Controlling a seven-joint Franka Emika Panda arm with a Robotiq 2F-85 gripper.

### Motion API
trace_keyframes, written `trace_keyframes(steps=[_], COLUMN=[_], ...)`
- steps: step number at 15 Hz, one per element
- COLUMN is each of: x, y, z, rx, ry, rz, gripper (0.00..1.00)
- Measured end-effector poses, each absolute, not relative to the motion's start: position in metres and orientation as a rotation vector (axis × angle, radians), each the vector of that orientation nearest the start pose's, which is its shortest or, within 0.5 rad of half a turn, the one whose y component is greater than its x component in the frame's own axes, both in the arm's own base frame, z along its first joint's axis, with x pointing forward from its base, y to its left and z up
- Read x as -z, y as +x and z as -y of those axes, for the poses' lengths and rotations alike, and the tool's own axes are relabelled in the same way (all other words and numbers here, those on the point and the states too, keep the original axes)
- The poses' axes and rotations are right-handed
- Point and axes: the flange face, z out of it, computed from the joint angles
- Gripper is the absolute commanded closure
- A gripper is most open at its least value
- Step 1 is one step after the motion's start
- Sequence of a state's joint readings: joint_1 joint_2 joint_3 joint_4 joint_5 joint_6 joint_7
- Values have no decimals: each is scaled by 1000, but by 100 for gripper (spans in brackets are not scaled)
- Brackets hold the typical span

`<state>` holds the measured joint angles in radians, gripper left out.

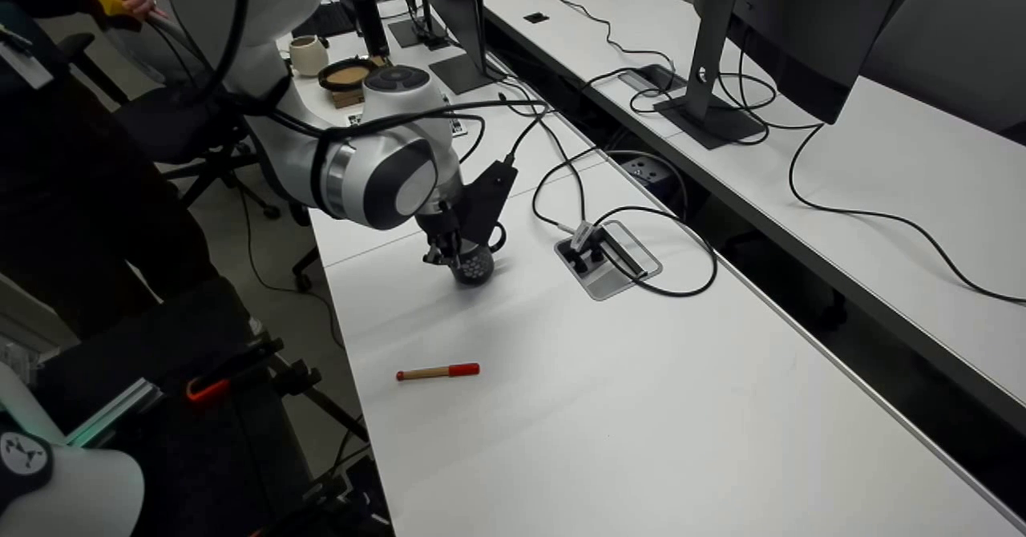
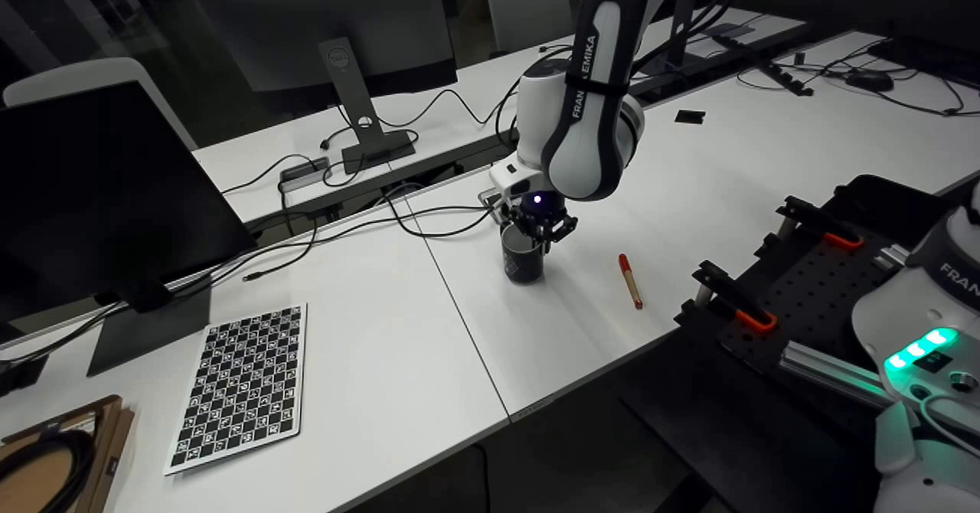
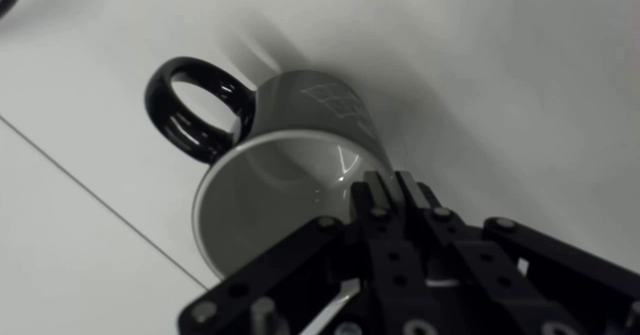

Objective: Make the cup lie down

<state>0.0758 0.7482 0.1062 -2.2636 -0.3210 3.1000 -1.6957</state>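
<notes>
The cup point(image 1: 474, 268) is a dark grey mug with a pale inside and a black loop handle. It stands upright on the white table and shows in an exterior view point(image 2: 522, 262) with its opening up. In the wrist view the cup point(image 3: 310, 102) has its handle at the upper left. My gripper point(image 3: 392, 187) has one finger inside the cup and one outside, closed on the rim wall with the wall between them. In both exterior views the gripper point(image 1: 455, 255) point(image 2: 545, 242) is at the cup's rim, and its fingertips are partly hidden.
A red and tan pen point(image 1: 438, 372) lies on the table near the cup, also in an exterior view point(image 2: 631, 282). A cable box point(image 1: 609, 258) with looping black cables is set in the table behind the cup. A checkered board point(image 2: 241, 387) and a monitor point(image 2: 107, 191) stand further along.
</notes>
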Motion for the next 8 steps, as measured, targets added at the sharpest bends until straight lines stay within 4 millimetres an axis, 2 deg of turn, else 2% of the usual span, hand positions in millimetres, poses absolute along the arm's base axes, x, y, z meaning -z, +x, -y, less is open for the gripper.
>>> trace_keyframes(steps=[8], x=[-73], y=[517], z=[-67], rx=[-62], ry=[1610], rz=[-2490], gripper=[98])
